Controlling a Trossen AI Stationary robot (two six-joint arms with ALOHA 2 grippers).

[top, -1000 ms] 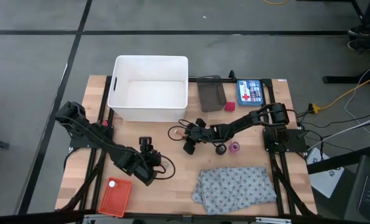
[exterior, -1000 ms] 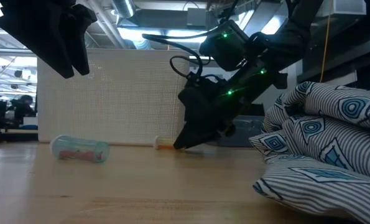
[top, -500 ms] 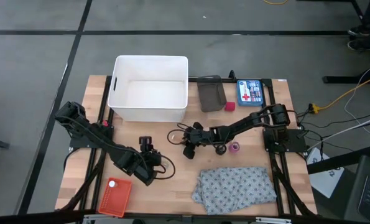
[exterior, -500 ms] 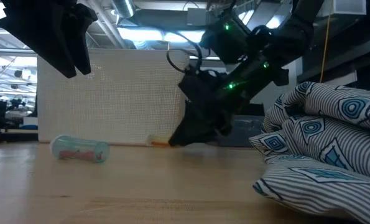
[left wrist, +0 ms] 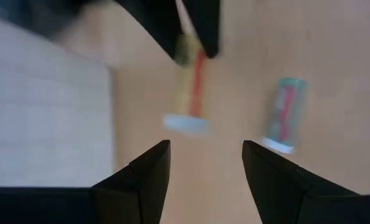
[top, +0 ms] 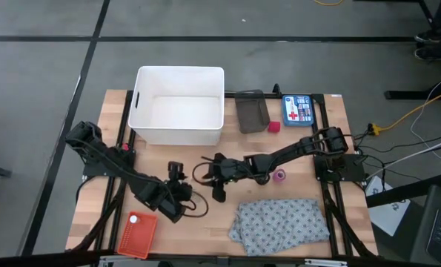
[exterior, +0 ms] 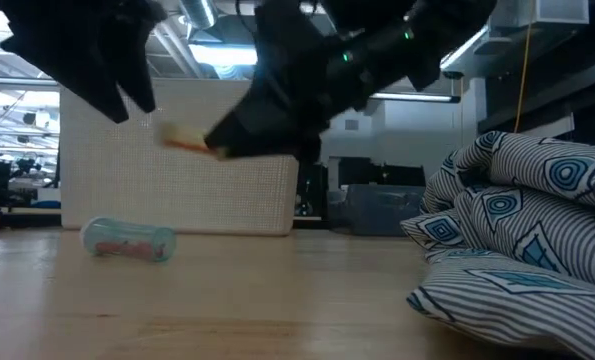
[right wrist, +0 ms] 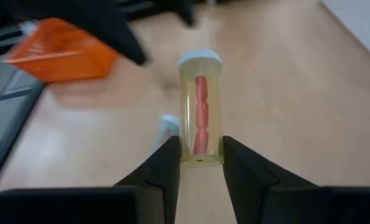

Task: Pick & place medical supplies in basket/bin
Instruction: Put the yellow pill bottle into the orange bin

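My right gripper [top: 219, 194] is shut on a small clear vial [right wrist: 200, 106] that has a white cap and orange-red pieces inside. It holds the vial in the air over the middle of the table, where the low view also shows the vial [exterior: 182, 140]. Just left of it, my left gripper [top: 177, 175] hangs open and holds nothing, its fingers facing the held vial [left wrist: 191, 93]. A second vial [exterior: 127, 240] lies on its side on the table. The orange basket [top: 138, 231] sits at the near left corner. My right gripper pinches the vial's capless end [right wrist: 200, 155] between its two fingers. The fingers slant down toward the table's near left. The vial sticks out past the fingertips in line with them, cap end [right wrist: 199, 60] foremost. It is lifted clear of the table and nearly level.
A white tub [top: 179, 111] stands at the far left. A grey container [top: 251, 111], a red block [top: 274, 127] and a blue first-aid box [top: 298, 109] are at the far right. A pink roll [top: 280, 175] and a dark roll [top: 263, 178] lie under the right arm. The grey patterned cloth [top: 283, 221] lies near right.
My right gripper has risen from the table and swung toward the table's left and near edge, toward my left gripper. It carries the vial, which lay on the wood and now hangs clear of it. My left gripper has rolled a little in place.
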